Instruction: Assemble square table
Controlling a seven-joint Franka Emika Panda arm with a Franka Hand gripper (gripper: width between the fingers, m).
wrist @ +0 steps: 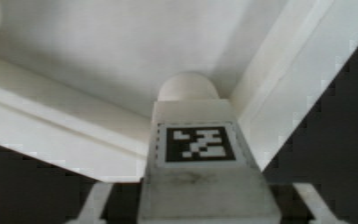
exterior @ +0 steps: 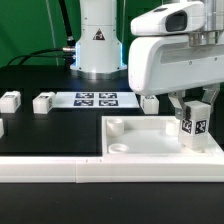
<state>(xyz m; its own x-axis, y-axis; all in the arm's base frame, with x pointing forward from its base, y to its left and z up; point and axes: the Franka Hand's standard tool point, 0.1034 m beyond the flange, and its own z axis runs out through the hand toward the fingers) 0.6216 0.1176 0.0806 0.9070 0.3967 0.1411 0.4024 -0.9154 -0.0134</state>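
White leg block (exterior: 193, 130) upright at tabletop (exterior: 140, 141) corner, exterior view's right; gripper (exterior: 193, 120) straddles it, jaws half-closed, firm contact unclear; likely screw-in step: grip squarely, keep it vertical, twist without cross-threading.

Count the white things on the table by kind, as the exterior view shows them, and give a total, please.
Tabletop: 1
Leg blocks: 4
Border rail: 1
Marker board: 1
Total: 7
Not counted: a white piece cut off by the exterior view's left edge, kind unclear.
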